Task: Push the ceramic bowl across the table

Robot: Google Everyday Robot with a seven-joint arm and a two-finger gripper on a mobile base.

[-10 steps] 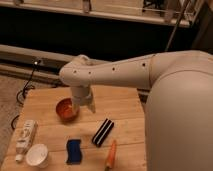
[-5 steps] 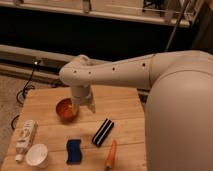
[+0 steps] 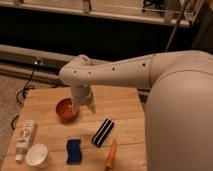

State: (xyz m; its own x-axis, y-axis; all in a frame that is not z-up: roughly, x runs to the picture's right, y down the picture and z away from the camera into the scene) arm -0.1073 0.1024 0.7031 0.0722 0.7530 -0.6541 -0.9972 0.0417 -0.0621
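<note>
The gripper hung by the ceramic bowl, off to its right side. I could not tell how high it was or whether it was touching the rim. The jaws were partly open. The bowl sat on the left half of the surface, toward the far edge. To my eye the push itself was not under way. The push called for a steady, low sideways sweep that would not ride over the rim.
</note>
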